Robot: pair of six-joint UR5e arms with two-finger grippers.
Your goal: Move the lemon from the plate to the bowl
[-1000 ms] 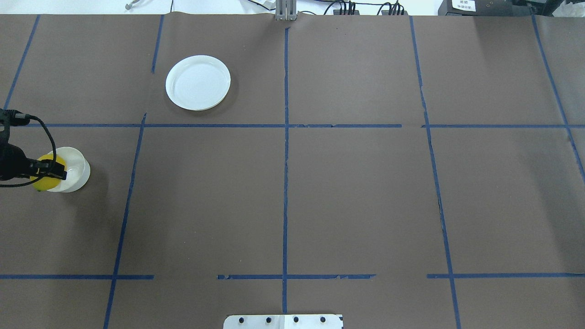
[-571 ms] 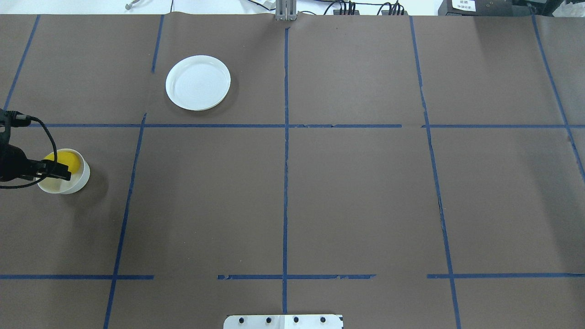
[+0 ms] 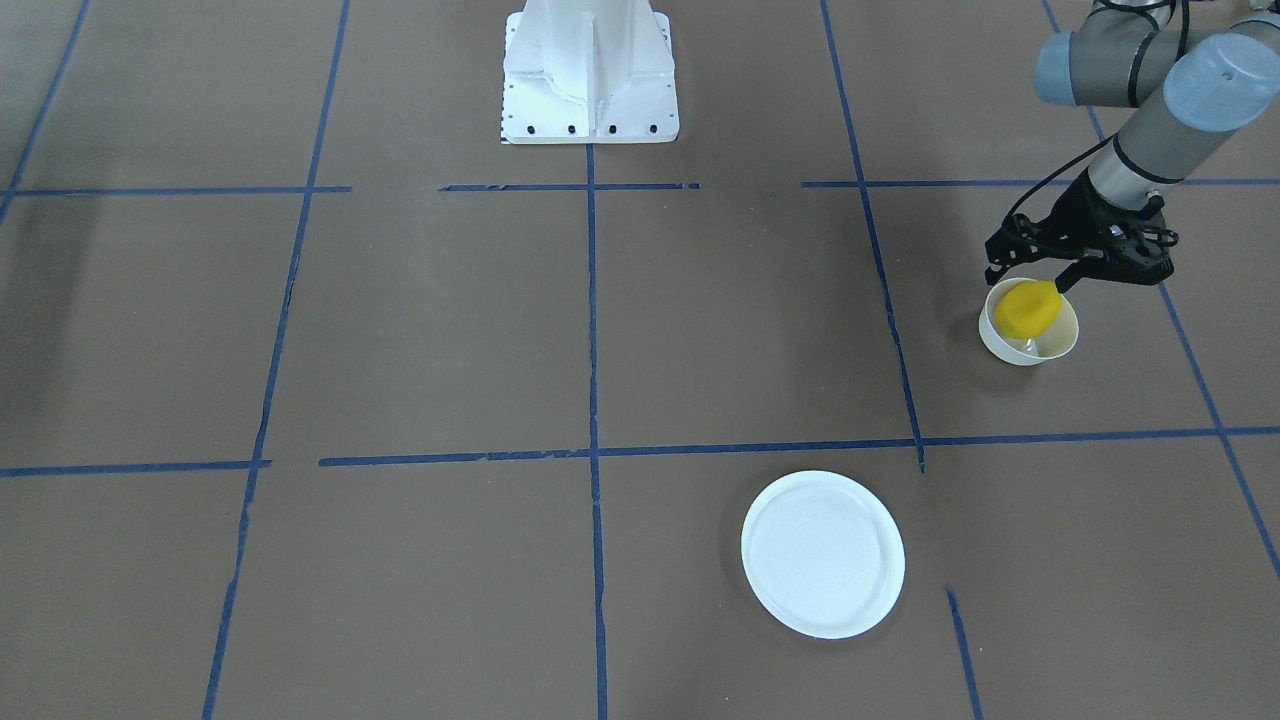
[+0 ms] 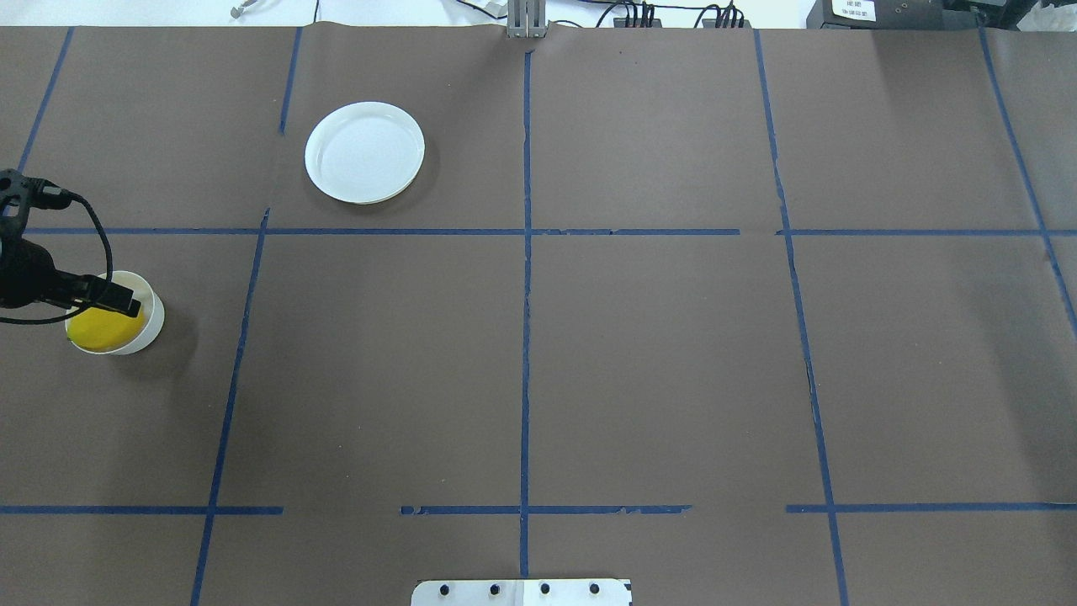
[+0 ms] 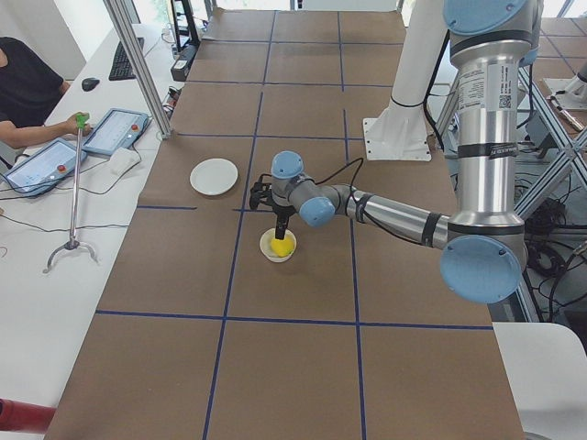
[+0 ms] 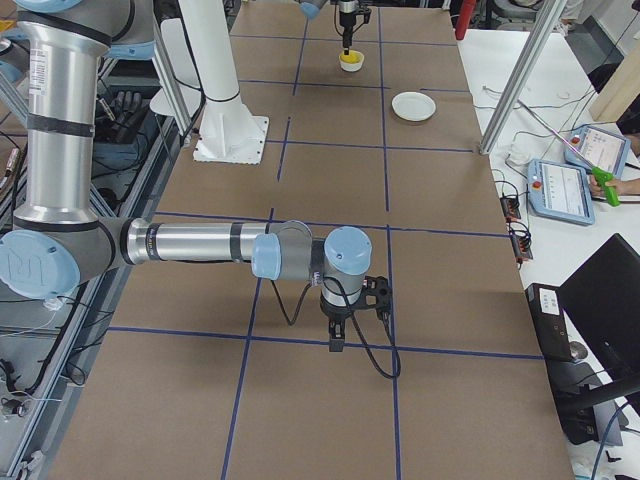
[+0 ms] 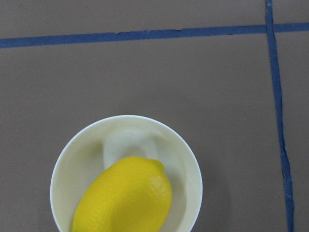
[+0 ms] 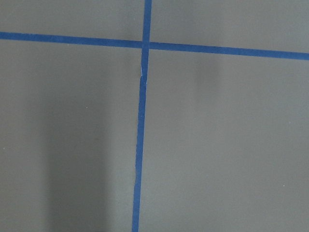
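Note:
The yellow lemon (image 3: 1027,308) lies inside the small white bowl (image 3: 1062,335), leaning on its wall, and fills most of it in the left wrist view (image 7: 124,195). My left gripper (image 3: 1030,275) hangs just above the bowl, open and empty, with its fingers apart over the rim. In the overhead view the lemon (image 4: 99,328), the bowl (image 4: 151,324) and the left gripper (image 4: 114,299) are at the far left. The flat white plate (image 4: 364,152) is empty, farther away. My right gripper (image 6: 337,345) points down at bare table, empty, and I cannot tell whether it is open.
The robot's white base (image 3: 590,70) stands at the middle of the table's robot side. Blue tape lines (image 4: 526,252) divide the brown table cover. An operator's tablets (image 5: 110,131) and a metal post (image 5: 142,69) stand beyond the plate's side of the table.
The left gripper held the lemon at the bowl's rim, then let it go. The lemon now rests in the bowl. The gripper has drawn back slightly above it.

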